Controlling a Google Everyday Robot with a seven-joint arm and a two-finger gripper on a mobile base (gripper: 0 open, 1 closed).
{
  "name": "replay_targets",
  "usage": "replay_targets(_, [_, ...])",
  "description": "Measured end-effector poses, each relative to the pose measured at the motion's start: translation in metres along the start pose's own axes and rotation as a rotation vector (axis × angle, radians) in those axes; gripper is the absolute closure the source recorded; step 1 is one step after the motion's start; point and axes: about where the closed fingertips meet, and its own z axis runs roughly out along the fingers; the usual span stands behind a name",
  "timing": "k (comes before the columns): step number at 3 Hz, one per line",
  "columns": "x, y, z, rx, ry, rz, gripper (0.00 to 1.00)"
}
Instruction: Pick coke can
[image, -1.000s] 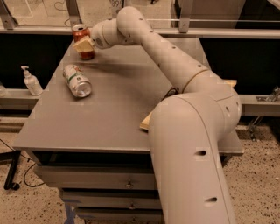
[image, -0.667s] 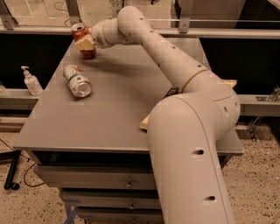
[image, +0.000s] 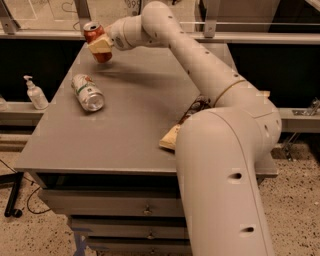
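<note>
Grey table (image: 140, 115), far-left corner: jaws clamped round tilted coke can (image: 92, 34).

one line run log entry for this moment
gripper: far left of table, jaws shut on coke can | tilted, looks lifted | green can: lying apart

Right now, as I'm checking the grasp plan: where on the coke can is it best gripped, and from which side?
Grip the middle of its round side wall, coming in from the table's centre side. The coke can is near upright, silver top up, by the table's far edge, so that wall is exposed. The gripper sits there, one tan finger across the red wall.
</note>
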Motion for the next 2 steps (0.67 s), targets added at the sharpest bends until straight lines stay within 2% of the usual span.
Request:
replay_targets(1, [-0.015,-0.013,-0.041,0.009,-0.036,-0.007,1.00])
replay_targets(2, [-0.028,-0.037,-0.103,0.049,-0.060,-0.031,1.00])
